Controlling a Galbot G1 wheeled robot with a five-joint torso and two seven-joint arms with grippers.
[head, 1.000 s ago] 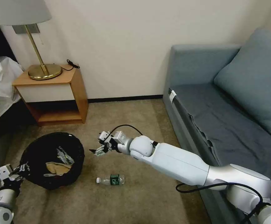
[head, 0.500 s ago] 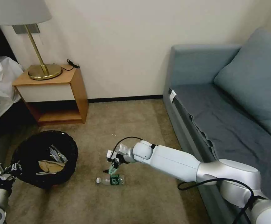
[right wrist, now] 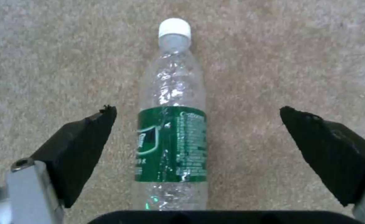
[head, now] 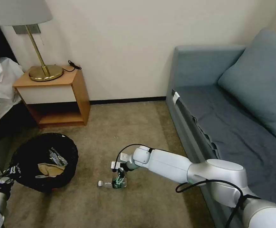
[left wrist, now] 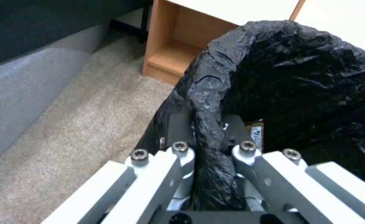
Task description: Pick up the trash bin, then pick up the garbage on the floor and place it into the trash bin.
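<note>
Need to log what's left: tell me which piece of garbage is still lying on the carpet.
The clear bottle with the green label, on its side between the open right pincer fingers. The other scraps lie inside the trash bin, gripped by the left pincer.

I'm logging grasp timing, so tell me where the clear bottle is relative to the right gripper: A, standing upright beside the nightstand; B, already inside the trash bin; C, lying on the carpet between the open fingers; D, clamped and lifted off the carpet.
C: the clear bottle lies flat on the carpet, with the right gripper open and its fingers on either side, not touching it.
</note>
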